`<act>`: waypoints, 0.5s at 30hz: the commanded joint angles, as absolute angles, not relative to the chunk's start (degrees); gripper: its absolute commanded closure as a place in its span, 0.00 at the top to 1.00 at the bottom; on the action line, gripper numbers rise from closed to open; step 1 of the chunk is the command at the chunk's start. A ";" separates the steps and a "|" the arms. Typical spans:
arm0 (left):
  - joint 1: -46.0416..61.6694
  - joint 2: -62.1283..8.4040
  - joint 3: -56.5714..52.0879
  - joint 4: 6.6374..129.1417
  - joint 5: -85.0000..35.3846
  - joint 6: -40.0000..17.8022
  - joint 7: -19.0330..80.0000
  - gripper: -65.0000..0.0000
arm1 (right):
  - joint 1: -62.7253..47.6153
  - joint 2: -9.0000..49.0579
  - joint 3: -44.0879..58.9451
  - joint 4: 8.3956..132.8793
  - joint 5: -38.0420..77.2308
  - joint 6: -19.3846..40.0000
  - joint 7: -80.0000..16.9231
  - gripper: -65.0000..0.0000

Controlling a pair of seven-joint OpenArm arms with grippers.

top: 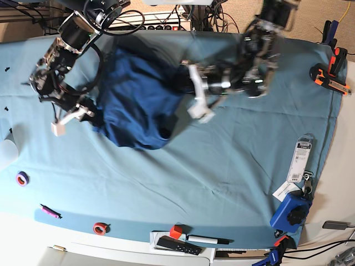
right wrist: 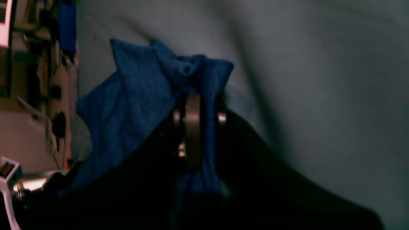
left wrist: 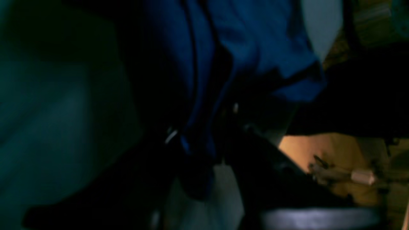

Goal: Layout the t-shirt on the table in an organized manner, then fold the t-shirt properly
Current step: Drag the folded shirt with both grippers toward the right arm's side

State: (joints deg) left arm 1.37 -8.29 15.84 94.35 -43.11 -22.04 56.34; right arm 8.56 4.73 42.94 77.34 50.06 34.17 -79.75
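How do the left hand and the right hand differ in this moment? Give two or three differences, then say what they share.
The left hand grips the t-shirt at its edge nearer the table's middle; the right hand grips the edge nearer the table's end. The left hand's arm looks blurred in the base view; the right hand's arm looks less blurred. The right hand's cloth bunches above the fingers; the left hand's hangs in long folds. Both are shut on blue fabric.

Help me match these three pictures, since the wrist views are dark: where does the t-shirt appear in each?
Left wrist: the t-shirt hangs from upper centre down into the left gripper.
Right wrist: a bunched corner, left of centre, pinched in the right gripper.
Base: a crumpled heap, upper left of centre, between both arms.
Shared landmark: the table and its teal cloth.
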 commanded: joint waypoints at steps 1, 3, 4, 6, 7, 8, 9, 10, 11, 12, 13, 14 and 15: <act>-0.30 -7.44 17.06 95.31 -42.72 -21.78 54.39 0.00 | 9.10 5.41 44.38 78.43 52.29 34.52 -79.35 0.00; -1.83 -6.28 20.01 95.31 -39.55 -20.88 53.47 0.00 | 8.16 5.43 47.27 78.43 53.39 34.59 -79.48 0.00; -2.52 -5.72 21.43 95.26 -38.17 -20.43 52.99 0.00 | 7.55 5.43 48.75 78.43 53.74 34.89 -79.50 0.00; -3.79 -4.64 23.99 94.98 -36.12 -20.32 52.36 0.00 | 6.22 5.52 51.72 78.43 54.65 35.44 -79.55 0.00; -4.40 -4.05 25.19 94.50 -35.75 -20.32 52.14 0.00 | 5.37 5.61 53.08 78.43 55.13 35.64 -79.55 0.00; -4.93 -3.42 26.24 93.82 -35.46 -20.32 51.88 0.00 | 4.56 5.69 54.48 78.43 55.88 35.83 -79.59 0.00; -5.48 -2.66 27.14 93.01 -35.09 -20.32 51.51 0.00 | 3.73 5.76 55.83 78.43 56.62 36.07 -79.61 0.00; -6.00 -1.83 28.01 91.90 -34.50 -20.32 51.09 0.00 | 2.92 5.91 57.19 78.43 57.54 36.42 -79.64 0.00; -6.66 -0.84 28.77 90.48 -34.00 -20.34 50.76 0.00 | 2.11 6.15 58.50 78.43 58.30 36.49 -79.75 0.00; -7.22 0.10 29.43 88.97 -33.67 -20.36 50.30 0.00 | 1.30 6.48 59.70 78.43 59.07 36.49 -79.81 0.00; -7.99 1.04 30.11 87.24 -33.41 -20.36 49.74 0.00 | 0.58 6.79 60.97 78.43 59.96 36.47 -79.92 0.00; -8.84 1.98 30.72 85.43 -33.32 -20.36 49.21 0.00 | -0.10 7.16 62.30 78.43 60.80 36.47 -80.00 0.00; -9.69 2.83 31.24 83.68 -33.36 -20.38 48.77 0.00 | -0.69 7.53 63.55 78.43 61.52 36.47 -80.00 0.00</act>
State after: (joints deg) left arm -8.64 2.00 31.27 82.61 -32.40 -19.94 50.15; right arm -0.84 6.37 63.33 77.65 61.10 36.49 -80.51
